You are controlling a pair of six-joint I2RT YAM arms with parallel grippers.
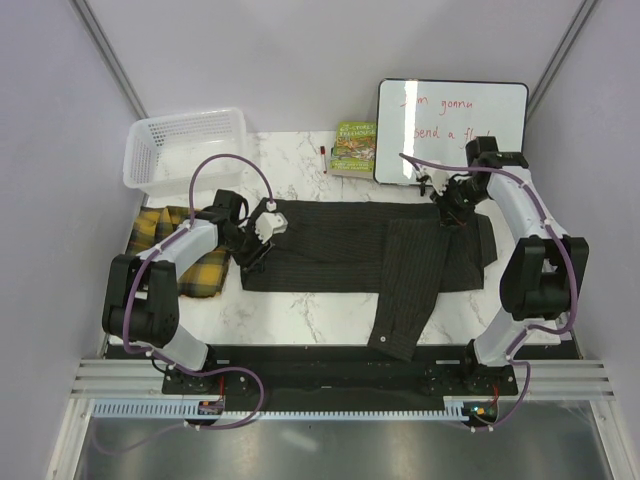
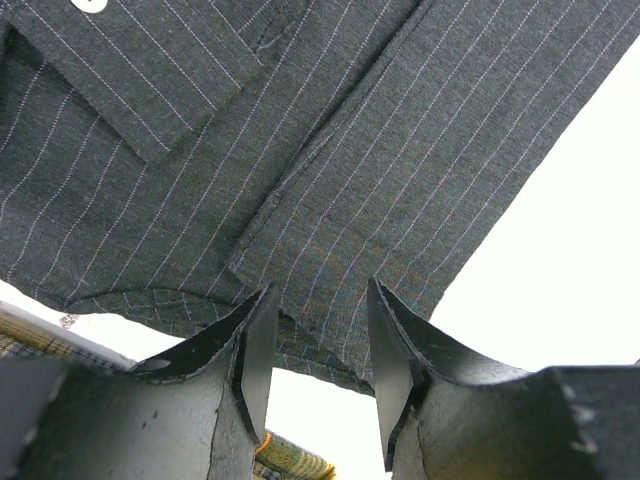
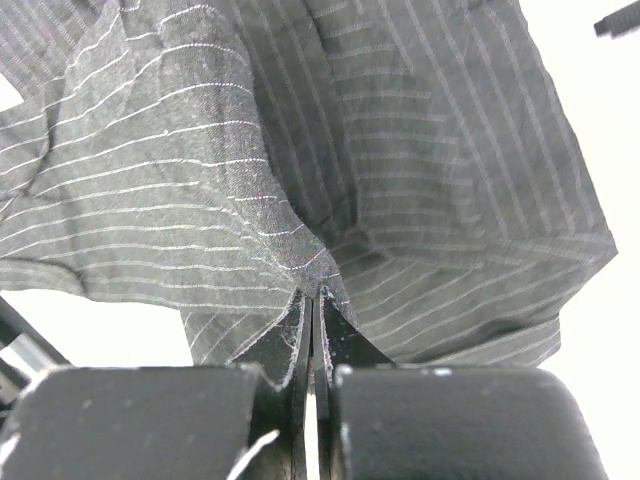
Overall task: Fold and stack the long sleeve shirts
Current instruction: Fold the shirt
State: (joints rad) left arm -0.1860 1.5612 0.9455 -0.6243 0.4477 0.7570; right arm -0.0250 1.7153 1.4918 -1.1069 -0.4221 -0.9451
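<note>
Basket [image 1: 185, 146]: white mesh, at the far left of the table [image 1: 300, 320].

Plaid shirt [image 1: 188, 256]: yellow and black, bunched at the left edge, just beside the dark shirt and partly covered by the left arm. A corner of it is seen under the fingers in the left wrist view [image 2: 295, 462].

Left gripper [image 1: 252, 256] [image 2: 320, 300]: jaws held apart, nothing clamped. It is set low over the left hem of the dark shirt, and pinstriped cloth is seen through the gap between the fingers.

Dark shirt [image 1: 340, 250] [image 2: 300, 150] [image 3: 400, 150]: pinstriped, spread flat across the middle of the table. One sleeve [image 1: 405, 290] is laid diagonally over the body, its cuff near the front edge.

Book [image 1: 353, 147] and whiteboard [image 1: 452, 130]: at the back, right of centre. The board bears red writing.

Right gripper [image 1: 447, 212] [image 3: 312, 295]: clenched on the dark shirt at the back right corner of the folded-over sleeve. A ridge of cloth is pinched at the fingertips and drawn up into folds.
</note>
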